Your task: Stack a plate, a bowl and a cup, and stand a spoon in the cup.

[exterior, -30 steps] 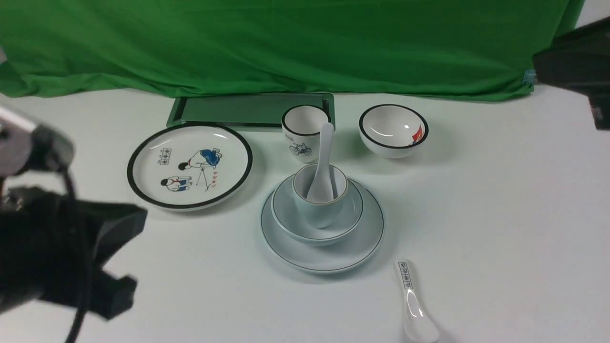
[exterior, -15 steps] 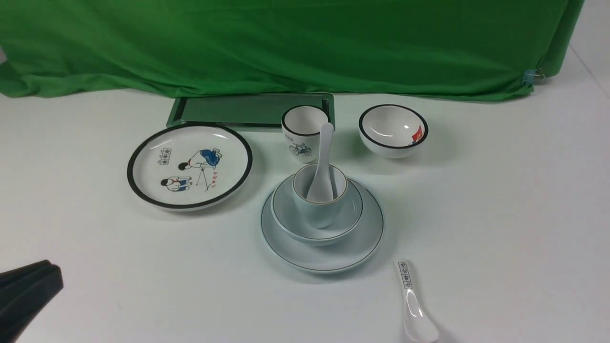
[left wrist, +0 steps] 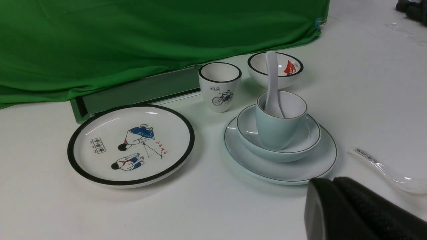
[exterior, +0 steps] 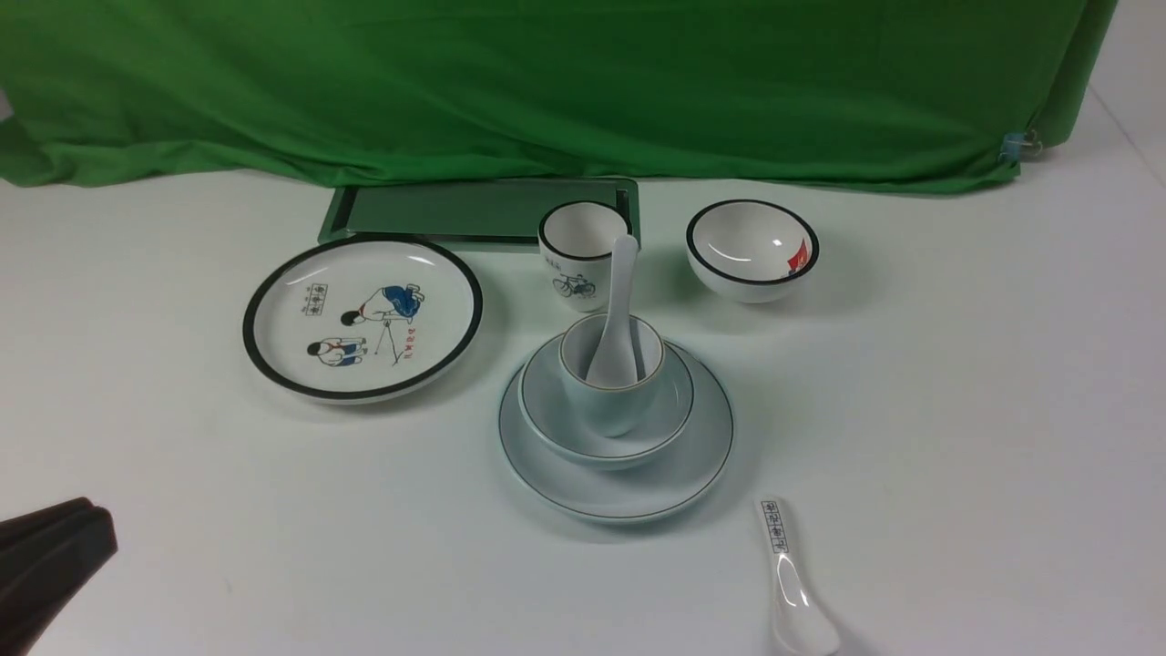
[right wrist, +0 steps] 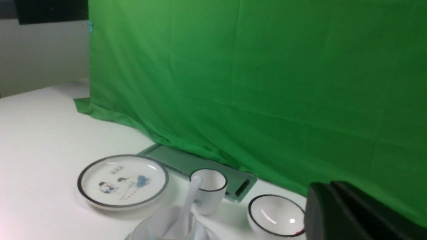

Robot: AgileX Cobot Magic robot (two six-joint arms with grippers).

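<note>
Stack built, spoon standing, both my hands off.

The plate (exterior: 629, 497) sits mid-table with the bowl (exterior: 547, 401) on it, the cup (exterior: 606, 405) in the bowl, and the spoon (exterior: 622, 282) standing in the cup, handle leaning toward 12 o'clock. By my reckoning nothing is left to do. My left gripper (exterior: 55, 538), at 8 o'clock from the stack, has its fingers pressed together on nothing. My right gripper (right wrist: 328, 190) looks likewise closed and empty, clear of the dishes.

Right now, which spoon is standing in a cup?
The plain white spoon, propped in the pale blue cup; the spoon with printed characters lies flat on the table.
</note>
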